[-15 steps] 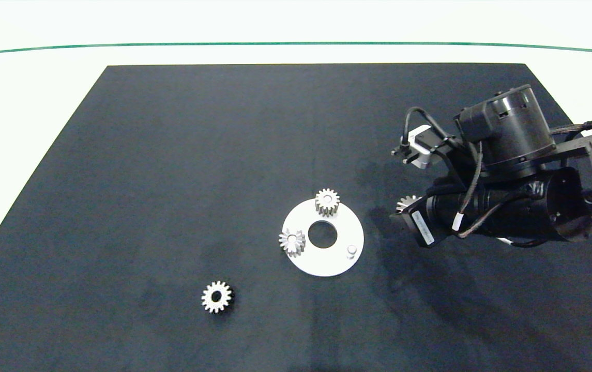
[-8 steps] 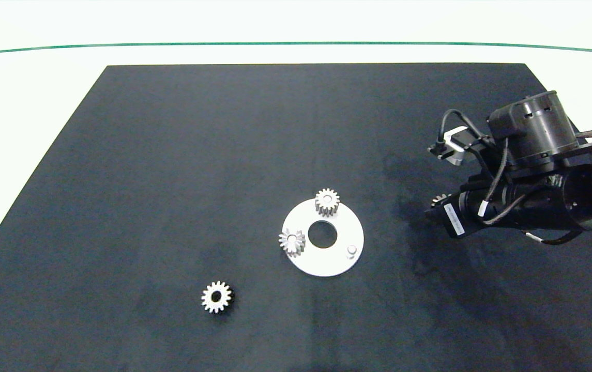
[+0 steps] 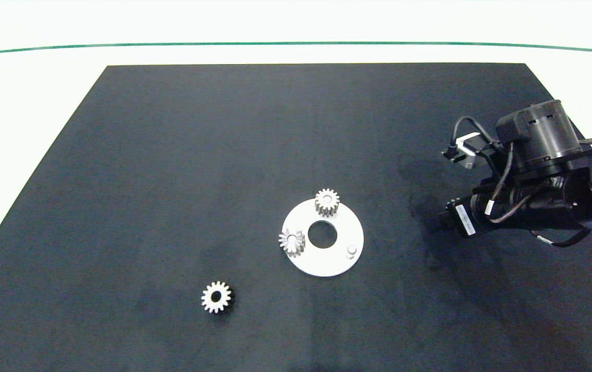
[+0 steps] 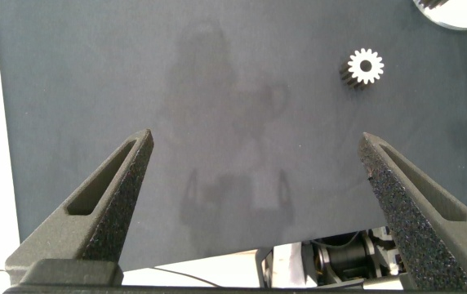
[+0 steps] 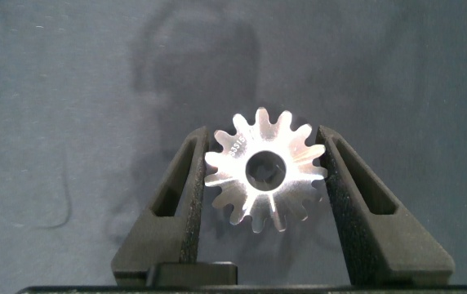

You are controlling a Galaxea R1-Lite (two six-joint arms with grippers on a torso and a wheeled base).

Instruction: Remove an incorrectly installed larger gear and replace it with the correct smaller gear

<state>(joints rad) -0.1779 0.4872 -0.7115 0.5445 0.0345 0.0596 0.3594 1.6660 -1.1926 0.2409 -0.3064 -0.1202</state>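
The larger gear is clamped between the right gripper's fingers, well right of the white disc. Removal is judged underway; set-down comes next, then the smaller gear, left of the disc, is fetched.

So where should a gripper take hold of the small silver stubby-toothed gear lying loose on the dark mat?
Probably from straight above, fingers closing across the toothed rim of the small silver gear on opposite sides. It lies flat on the dark mat, hole up, apart from the white round plate, so nothing crowds its sides. The open left gripper is over that side.
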